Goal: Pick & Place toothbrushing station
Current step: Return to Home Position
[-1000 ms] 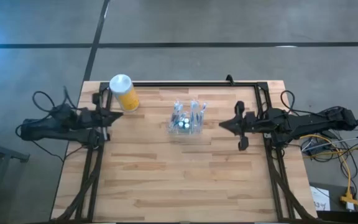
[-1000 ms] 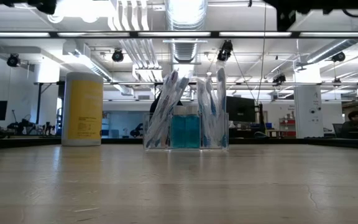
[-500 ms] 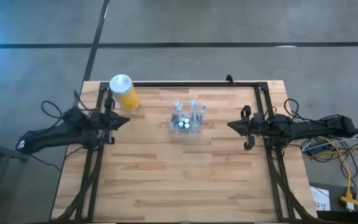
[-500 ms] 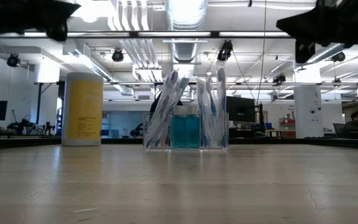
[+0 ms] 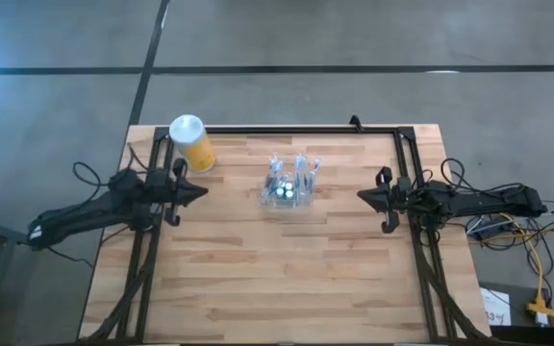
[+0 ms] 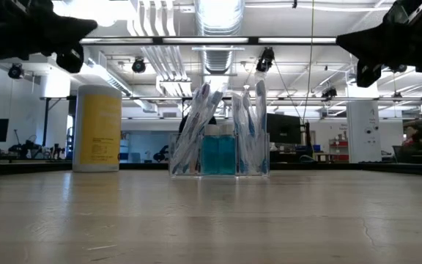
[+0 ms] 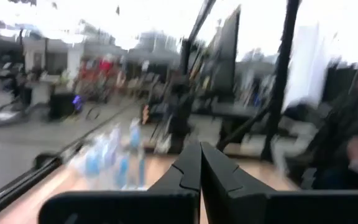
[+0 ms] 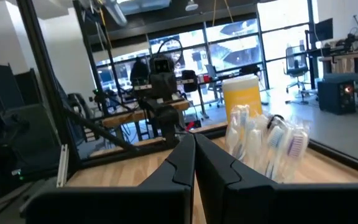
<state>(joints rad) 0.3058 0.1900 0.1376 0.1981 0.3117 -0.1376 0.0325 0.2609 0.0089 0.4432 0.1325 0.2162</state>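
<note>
toothbrushes (image 5: 296, 171) stand in the small see-through clear plastic toothbrushing station (image 5: 267, 197), which the high view shows on the pale wooden table (image 5: 277, 279), just above the middle of the frame. a yellow cylinder canister with a white lid (image 5: 191, 142) stands to its upper left, apart from it. the left gripper (image 5: 200, 190) hangs at the frame's left and the right gripper (image 5: 363, 195) at its right, both pointing inward and well apart from the station.

in the low view the station sits centre frame on the tabletop, brushes upright or leaning in its side sections, with the canister to its left; both grippers are dark shapes in the upper corners.

in the left wrist view that gripper's fingers (image 7: 188, 171) are pressed together on nothing, and the station shows blurred at lower left.

in the right wrist view its fingers (image 8: 182, 165) are likewise closed and empty; the station stands at the right with the canister behind it.
</note>
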